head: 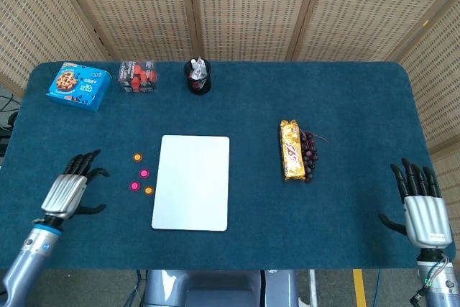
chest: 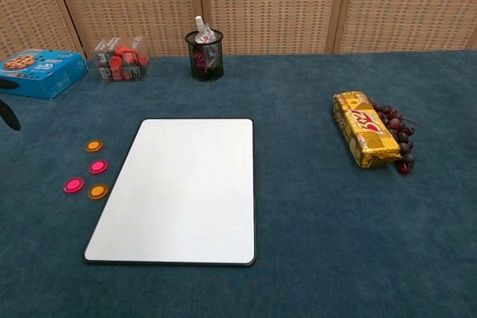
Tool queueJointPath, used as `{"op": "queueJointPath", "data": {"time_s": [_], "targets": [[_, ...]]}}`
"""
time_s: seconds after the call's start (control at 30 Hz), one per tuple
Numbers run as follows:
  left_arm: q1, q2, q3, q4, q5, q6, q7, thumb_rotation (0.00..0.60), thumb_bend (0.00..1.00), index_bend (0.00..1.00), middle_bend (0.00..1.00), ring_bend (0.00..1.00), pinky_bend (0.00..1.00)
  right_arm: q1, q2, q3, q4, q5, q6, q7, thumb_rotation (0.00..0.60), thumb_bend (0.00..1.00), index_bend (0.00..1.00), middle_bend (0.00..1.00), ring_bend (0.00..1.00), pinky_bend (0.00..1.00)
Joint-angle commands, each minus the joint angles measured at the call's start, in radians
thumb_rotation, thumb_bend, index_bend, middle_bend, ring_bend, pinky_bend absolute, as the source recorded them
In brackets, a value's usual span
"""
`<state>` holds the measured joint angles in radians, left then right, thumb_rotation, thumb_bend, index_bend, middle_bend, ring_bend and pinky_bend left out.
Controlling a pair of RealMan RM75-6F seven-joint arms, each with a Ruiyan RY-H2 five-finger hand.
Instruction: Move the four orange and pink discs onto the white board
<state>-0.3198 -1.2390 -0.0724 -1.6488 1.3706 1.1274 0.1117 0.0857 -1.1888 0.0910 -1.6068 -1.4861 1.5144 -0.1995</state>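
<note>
Two orange discs [head: 137,157] [head: 149,190] and two pink discs [head: 144,173] [head: 134,186] lie on the blue cloth just left of the white board [head: 191,182]. The chest view shows the same discs [chest: 93,146] [chest: 98,167] [chest: 73,185] [chest: 98,191] beside the board [chest: 179,188]. My left hand [head: 68,188] hovers open left of the discs, fingers spread, apart from them; only its fingertips [chest: 7,113] show at the chest view's left edge. My right hand [head: 421,203] hovers open at the table's front right corner, holding nothing.
A blue cookie box [head: 79,85], a clear box of red items [head: 137,75] and a black mesh cup [head: 198,77] line the far edge. A gold snack pack [head: 290,150] with dark grapes [head: 310,154] lies right of the board.
</note>
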Motion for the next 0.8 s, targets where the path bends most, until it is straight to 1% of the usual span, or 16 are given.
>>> {"op": "queueJointPath", "data": {"time_s": [0.03, 0.1, 0.23, 0.5, 0.67, 0.8], "targets": [[-0.073, -0.056, -0.030, -0.027, -0.124, -0.088, 0.148, 0.600, 0.20, 0.36, 0.00, 0.00, 0.00, 0.001, 0.002, 0.000, 0.000, 0.000, -0.003, 0.007, 0.600, 0.00, 0.00, 0.00, 0.00, 0.00], [-0.093, -0.083, -0.036, -0.031, -0.176, -0.101, 0.213, 0.600, 0.23, 0.36, 0.00, 0.00, 0.00, 0.001, 0.004, -0.001, 0.000, 0.002, -0.006, 0.017, 0.600, 0.00, 0.00, 0.00, 0.00, 0.00], [-0.122, -0.129, -0.040, -0.028, -0.243, -0.111, 0.297, 0.600, 0.30, 0.38, 0.00, 0.00, 0.00, 0.003, 0.008, -0.002, 0.000, -0.001, -0.010, 0.027, 0.600, 0.00, 0.00, 0.00, 0.00, 0.00], [-0.163, -0.215, -0.034, -0.006, -0.332, -0.091, 0.425, 0.600, 0.29, 0.39, 0.00, 0.00, 0.00, 0.004, 0.013, -0.002, -0.002, 0.002, -0.015, 0.042, 0.600, 0.00, 0.00, 0.00, 0.00, 0.00], [-0.176, -0.256, -0.025, 0.029, -0.374, -0.082, 0.460, 0.600, 0.29, 0.39, 0.00, 0.00, 0.00, 0.005, 0.016, -0.002, -0.004, 0.004, -0.020, 0.049, 0.600, 0.00, 0.00, 0.00, 0.00, 0.00], [-0.185, -0.275, -0.022, 0.049, -0.388, -0.082, 0.465, 0.600, 0.29, 0.39, 0.00, 0.00, 0.00, 0.006, 0.017, -0.003, -0.005, 0.007, -0.024, 0.050, 0.600, 0.00, 0.00, 0.00, 0.00, 0.00]]}}
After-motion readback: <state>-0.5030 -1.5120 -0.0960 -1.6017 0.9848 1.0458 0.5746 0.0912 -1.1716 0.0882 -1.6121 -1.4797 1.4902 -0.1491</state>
